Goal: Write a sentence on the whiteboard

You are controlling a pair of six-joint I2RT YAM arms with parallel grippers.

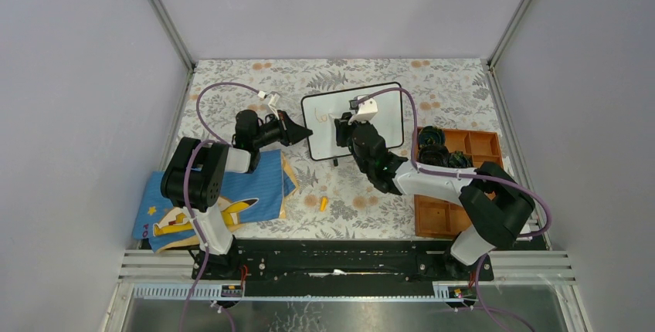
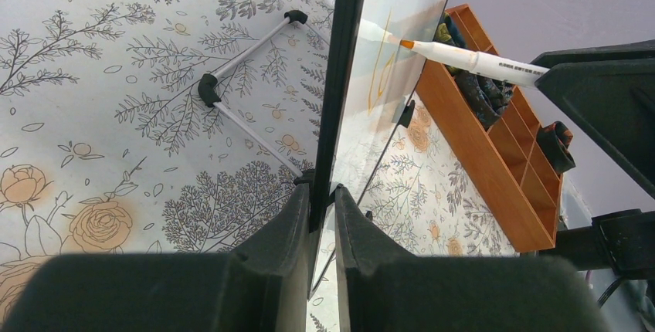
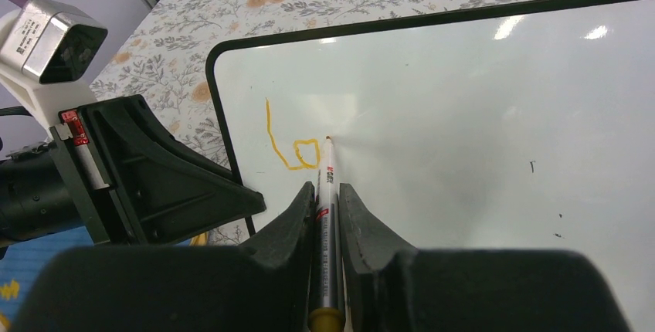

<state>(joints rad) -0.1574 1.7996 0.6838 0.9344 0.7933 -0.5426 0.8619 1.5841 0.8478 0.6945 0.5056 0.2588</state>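
The whiteboard [image 1: 320, 127], glossy white in a thin black rounded frame, stands tilted mid-table. At its nine o'clock edge the sentence [image 3: 294, 154] is two thin orange strokes, unreadable from above. The right gripper [image 3: 327, 193] pinches a slim white marker [image 2: 471, 59], tip on the board; the left gripper [image 2: 323, 197] clamps the frame. At three o'clock, the arm half-hides a wooden tray [image 1: 485, 147].

White with thin black frame on the small rectangular whiteboard [image 3: 463, 116], thin orange handwritten strokes [image 3: 297, 158] on it. White barrel, orange tip on the slim marker pen [image 2: 471, 59]; grey leaf sprigs and pale orange roses over the printed tabletop [image 2: 93, 116].
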